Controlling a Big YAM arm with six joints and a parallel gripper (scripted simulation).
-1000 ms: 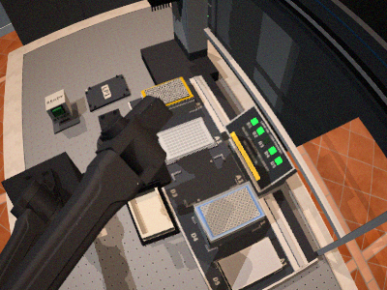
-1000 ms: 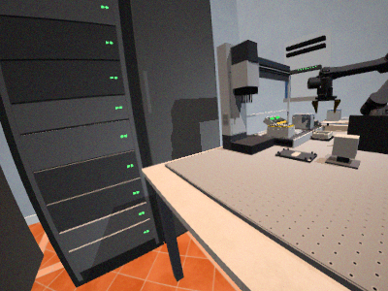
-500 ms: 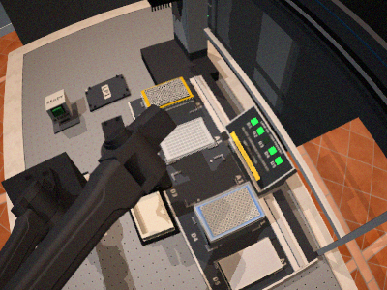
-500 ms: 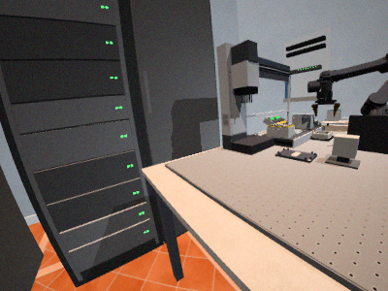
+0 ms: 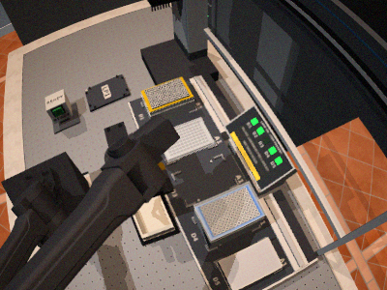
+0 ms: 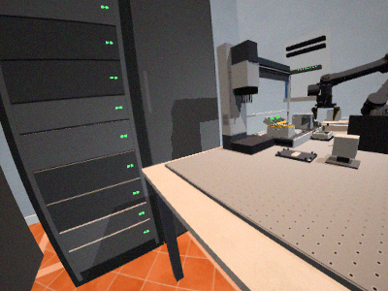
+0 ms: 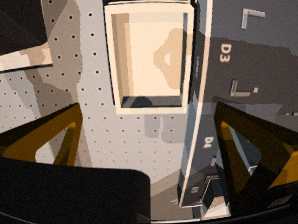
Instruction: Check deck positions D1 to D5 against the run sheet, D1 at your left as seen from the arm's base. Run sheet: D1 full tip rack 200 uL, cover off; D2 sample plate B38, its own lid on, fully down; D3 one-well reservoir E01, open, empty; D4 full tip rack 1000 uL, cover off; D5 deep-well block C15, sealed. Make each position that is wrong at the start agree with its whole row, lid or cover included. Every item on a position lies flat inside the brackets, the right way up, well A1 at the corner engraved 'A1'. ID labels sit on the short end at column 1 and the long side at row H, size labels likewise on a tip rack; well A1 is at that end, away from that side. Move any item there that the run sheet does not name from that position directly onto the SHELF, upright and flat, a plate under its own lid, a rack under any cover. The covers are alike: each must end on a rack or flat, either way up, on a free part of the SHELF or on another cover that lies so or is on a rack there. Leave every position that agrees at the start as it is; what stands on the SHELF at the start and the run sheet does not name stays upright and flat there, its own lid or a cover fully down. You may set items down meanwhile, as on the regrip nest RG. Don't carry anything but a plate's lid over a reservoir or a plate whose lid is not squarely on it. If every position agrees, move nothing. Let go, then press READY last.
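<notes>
The cream one-well reservoir (image 5: 155, 219) is open and empty. It lies on the table just beside the deck, off position D3 (image 5: 203, 181), whose brackets hold nothing. In the wrist view the reservoir (image 7: 152, 52) is ahead of my open, empty gripper (image 7: 149, 143), which hovers above the table at the deck's edge, next to the engraved D3 mark (image 7: 225, 51). D1 holds a yellow-framed tip rack (image 5: 166, 94) with no cover. D2 holds a white plate (image 5: 191, 137). D4 holds a blue-framed tip rack (image 5: 229, 210), uncovered. D5 holds a block with a flat pale top (image 5: 252, 263).
The regrip nest (image 5: 107, 92) and the READY button box (image 5: 60, 110) stand at the far left of the table. A status panel with green lights (image 5: 261, 150) lies right of the deck. The pipetting tower (image 5: 191, 24) stands behind D1. My arm hides the table near D2 and D3.
</notes>
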